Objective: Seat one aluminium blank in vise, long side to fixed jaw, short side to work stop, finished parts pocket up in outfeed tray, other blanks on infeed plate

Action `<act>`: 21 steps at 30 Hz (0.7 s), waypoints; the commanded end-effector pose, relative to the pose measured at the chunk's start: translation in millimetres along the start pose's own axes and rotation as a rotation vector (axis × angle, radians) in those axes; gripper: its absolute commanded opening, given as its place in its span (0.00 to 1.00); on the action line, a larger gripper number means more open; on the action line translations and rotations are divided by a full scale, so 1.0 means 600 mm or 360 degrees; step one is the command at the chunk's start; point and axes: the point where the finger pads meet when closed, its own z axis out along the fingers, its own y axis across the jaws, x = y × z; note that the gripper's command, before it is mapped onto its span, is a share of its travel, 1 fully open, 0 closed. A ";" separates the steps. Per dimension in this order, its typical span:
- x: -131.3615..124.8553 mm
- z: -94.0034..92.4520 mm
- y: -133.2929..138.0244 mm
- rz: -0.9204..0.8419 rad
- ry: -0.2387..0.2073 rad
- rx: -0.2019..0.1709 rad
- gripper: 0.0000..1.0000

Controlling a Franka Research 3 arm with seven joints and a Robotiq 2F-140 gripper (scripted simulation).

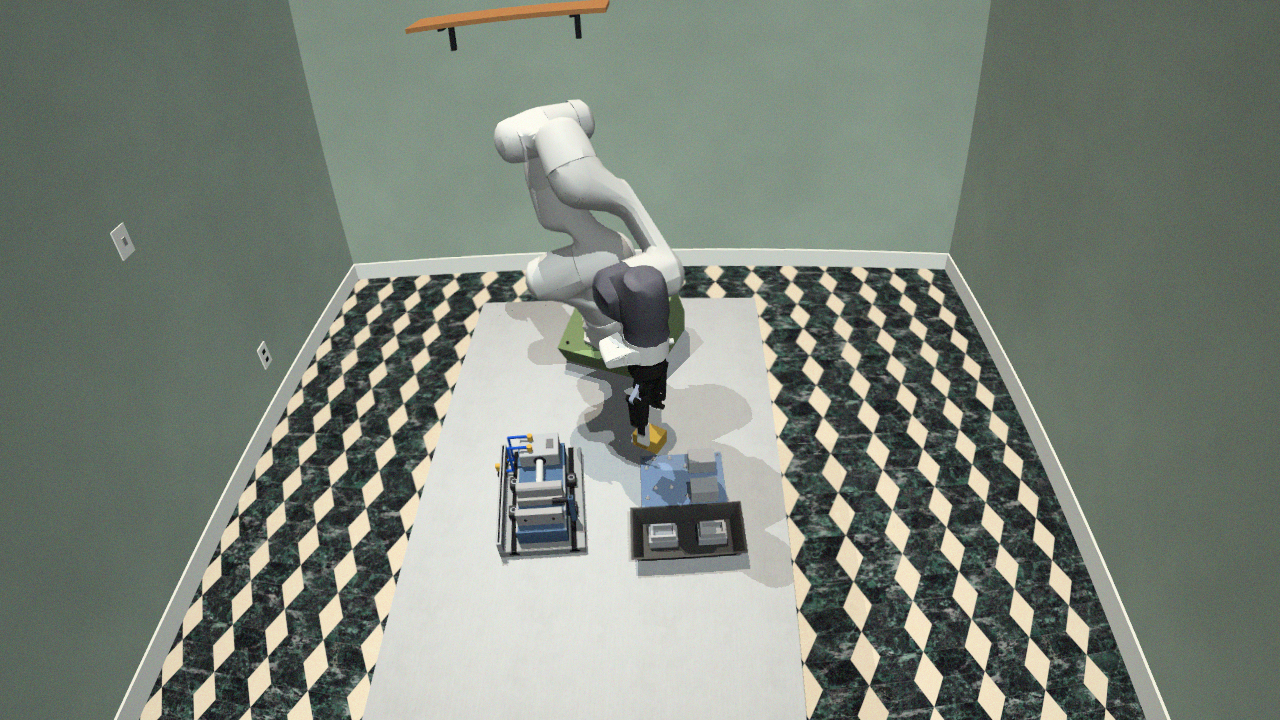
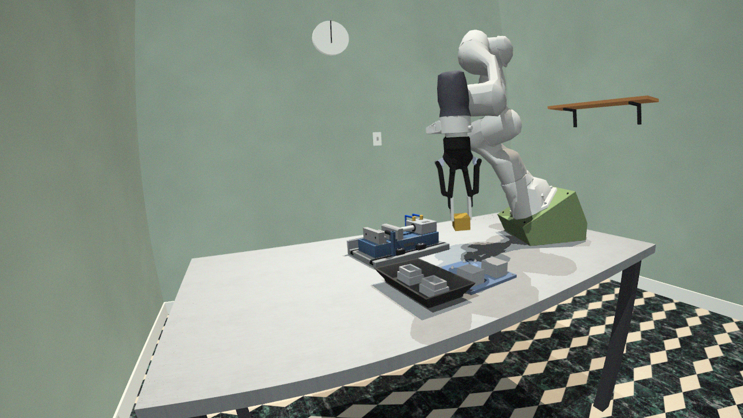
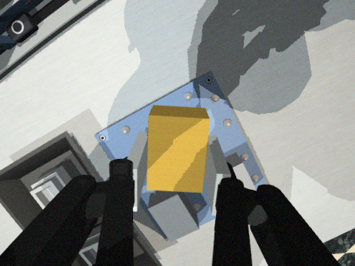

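The black two-fingered gripper (image 2: 460,208) was clamped on a yellow brass rectangular blank (image 2: 460,221), one finger (image 3: 120,188) on each of its long side faces. In the wrist view the blank's long axis ran straight out from the camera, crosswise to the line between the fingers, its broad face level and facing down. The blank hung in the air, clear of the table, over the corner of the blue infeed plate (image 3: 237,128) that lies towards the arm's green wedge-shaped base (image 2: 563,218).

On the infeed plate, two grey aluminium blocks (image 2: 493,267) lay flat along the side away from the vise. Just beside the plate, on the side away from the base, the black outfeed tray (image 2: 386,274) held two grey pocketed parts (image 2: 410,273), pockets up. The blue and grey vise (image 1: 541,492) stood well apart from the plate, across a strip of the pale grey table (image 2: 291,312).

Grey-green walls, a diamond-patterned dark floor (image 1: 939,447), a wooden wall shelf (image 1: 505,16) and a round white wall clock (image 2: 330,38) surrounded the table.

From the wrist, the brass blank and the fingers covered much of the plate and the aluminium blocks; only a corner of the vise showed. Whether anything sat in the vise's opening could not be made out.
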 end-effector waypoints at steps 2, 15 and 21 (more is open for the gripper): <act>-0.009 -0.005 0.009 -0.0303 -0.0024 0.0020 0.00; -0.018 -0.007 0.048 -0.0753 -0.0030 0.0052 0.00; -0.020 -0.007 0.058 -0.0874 -0.0031 0.0061 0.00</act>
